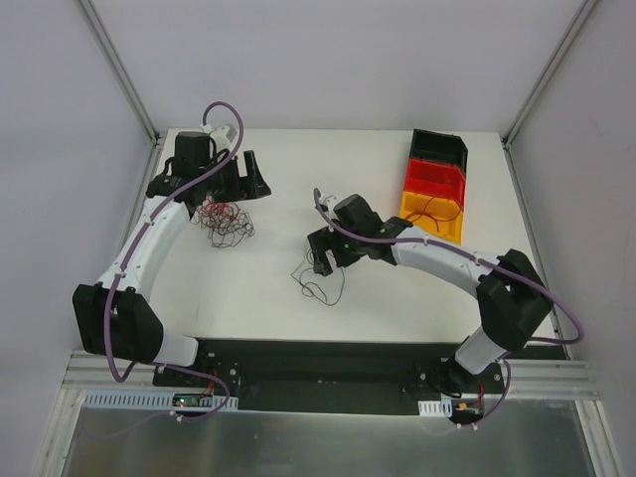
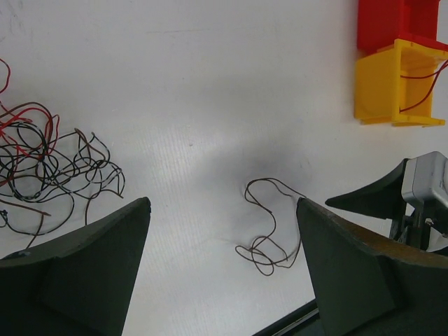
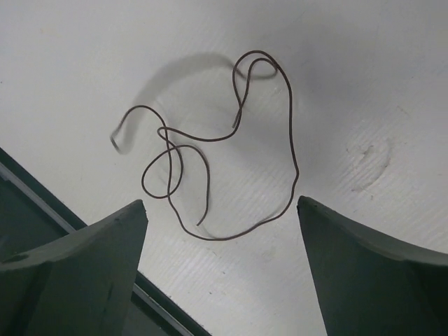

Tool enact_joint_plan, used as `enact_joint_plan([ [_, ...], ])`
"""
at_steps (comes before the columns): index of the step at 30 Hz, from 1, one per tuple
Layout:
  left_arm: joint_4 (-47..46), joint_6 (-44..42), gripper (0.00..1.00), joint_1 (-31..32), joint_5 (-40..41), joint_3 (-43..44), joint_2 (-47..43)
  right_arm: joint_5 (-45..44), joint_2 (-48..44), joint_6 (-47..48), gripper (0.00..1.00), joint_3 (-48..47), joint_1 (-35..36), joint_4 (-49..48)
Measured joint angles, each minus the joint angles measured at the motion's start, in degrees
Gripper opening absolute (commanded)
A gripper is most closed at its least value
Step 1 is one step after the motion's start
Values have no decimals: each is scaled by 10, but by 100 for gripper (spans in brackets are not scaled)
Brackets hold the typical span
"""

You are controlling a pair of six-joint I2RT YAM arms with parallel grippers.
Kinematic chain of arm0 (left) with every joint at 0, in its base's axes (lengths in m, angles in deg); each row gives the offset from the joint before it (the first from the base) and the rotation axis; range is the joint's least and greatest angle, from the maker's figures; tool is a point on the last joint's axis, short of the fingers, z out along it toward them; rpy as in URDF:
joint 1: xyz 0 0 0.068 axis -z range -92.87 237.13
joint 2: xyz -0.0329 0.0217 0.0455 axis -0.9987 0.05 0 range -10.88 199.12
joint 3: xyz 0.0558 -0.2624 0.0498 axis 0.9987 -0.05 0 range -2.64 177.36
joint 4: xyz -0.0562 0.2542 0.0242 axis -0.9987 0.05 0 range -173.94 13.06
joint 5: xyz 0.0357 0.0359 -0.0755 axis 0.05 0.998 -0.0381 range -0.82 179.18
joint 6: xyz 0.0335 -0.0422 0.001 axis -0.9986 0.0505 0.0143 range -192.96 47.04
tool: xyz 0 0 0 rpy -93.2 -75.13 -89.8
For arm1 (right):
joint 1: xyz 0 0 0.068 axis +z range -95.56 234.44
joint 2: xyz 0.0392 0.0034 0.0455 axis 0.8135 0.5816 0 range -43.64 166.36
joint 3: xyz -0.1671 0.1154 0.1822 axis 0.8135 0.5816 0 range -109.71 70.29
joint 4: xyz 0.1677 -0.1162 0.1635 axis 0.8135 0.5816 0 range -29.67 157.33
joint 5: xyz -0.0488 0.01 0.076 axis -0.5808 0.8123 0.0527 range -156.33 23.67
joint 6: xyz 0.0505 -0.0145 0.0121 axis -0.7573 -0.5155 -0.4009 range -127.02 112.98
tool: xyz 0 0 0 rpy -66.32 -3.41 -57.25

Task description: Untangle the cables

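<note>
Metal sheet (image 1: 318, 442), white table (image 1: 397, 308) with cable tangle (image 1: 225, 221), pale walls (image 1: 328, 60) behind.

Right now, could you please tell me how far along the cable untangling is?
Done: one red wire lies in the yellow bin, and a brown strand lies alone under the open right hand. In hand: nothing; the left hand is open too. Left: the red and black tangle beside it.

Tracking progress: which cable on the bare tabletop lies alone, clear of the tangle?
The dark brown strand under the open right gripper; the others are knotted in the red-and-black tangle.
</note>
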Motion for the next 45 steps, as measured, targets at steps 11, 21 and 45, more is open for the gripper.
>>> enact_joint_plan([
  [11, -2, 2, 85, 0, -5, 0, 0, -34, 30, 35, 96, -19, -23, 3],
  [21, -3, 2, 85, 0, -5, -1, 0, -7, 94, -75, 96, 20, -20, -146],
  [45, -4, 5, 85, 0, -16, -2, 1, -243, 120, 46, 78, 43, 184, -163],
])
